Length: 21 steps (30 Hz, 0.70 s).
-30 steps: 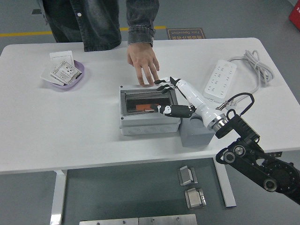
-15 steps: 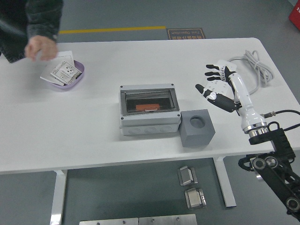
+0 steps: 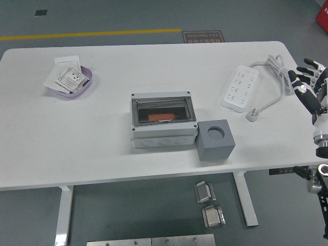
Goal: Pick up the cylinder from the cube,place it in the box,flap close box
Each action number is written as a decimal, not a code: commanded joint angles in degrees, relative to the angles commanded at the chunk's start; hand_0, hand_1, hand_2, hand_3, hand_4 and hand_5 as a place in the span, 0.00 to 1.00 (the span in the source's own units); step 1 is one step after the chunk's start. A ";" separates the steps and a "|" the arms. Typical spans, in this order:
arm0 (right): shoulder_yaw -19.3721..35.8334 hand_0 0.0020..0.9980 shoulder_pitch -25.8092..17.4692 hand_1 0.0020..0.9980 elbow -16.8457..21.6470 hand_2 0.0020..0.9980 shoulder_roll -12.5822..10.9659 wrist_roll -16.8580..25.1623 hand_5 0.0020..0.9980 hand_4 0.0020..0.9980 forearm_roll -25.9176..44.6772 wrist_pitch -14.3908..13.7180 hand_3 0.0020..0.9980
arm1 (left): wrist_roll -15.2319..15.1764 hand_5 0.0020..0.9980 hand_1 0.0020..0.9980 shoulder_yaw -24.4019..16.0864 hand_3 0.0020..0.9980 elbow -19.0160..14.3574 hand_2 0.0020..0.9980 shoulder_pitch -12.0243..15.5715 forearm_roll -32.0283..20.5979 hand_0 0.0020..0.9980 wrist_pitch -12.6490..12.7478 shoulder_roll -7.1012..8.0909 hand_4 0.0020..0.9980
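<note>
The grey box (image 3: 163,122) sits mid-table with its clear flap lying shut over an orange piece (image 3: 159,118) inside. Right beside it stands the dark grey cube (image 3: 216,139), its round socket on top empty. No cylinder shows on the cube. My right hand (image 3: 310,82) hovers at the picture's right edge, past the table's right side, fingers spread and holding nothing. It is well away from the box and cube. My left arm is out of view.
A white power strip (image 3: 240,88) with its coiled cable (image 3: 277,69) lies at the back right, close to my right hand. A purple dish (image 3: 87,85) holding white cards sits at the back left. Metal blocks lie on the floor below the table.
My right hand has pulled back from the box to the table's right edge. The person who pressed on the box has left the view.
</note>
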 joint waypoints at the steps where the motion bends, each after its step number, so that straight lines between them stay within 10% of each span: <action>1: 0.47 0.70 -0.07 0.61 -0.02 0.66 -0.01 -0.02 0.48 0.91 0.01 0.04 0.73 | 0.02 0.32 0.68 -0.03 0.68 0.00 0.61 0.00 0.01 0.66 0.00 0.02 0.70; 21: 5.10 0.70 -1.02 0.61 0.63 0.65 -0.95 2.00 0.48 0.90 4.01 2.84 0.73 | -0.14 0.32 0.68 0.27 0.68 0.00 0.61 -0.12 -0.55 0.66 0.19 0.07 0.70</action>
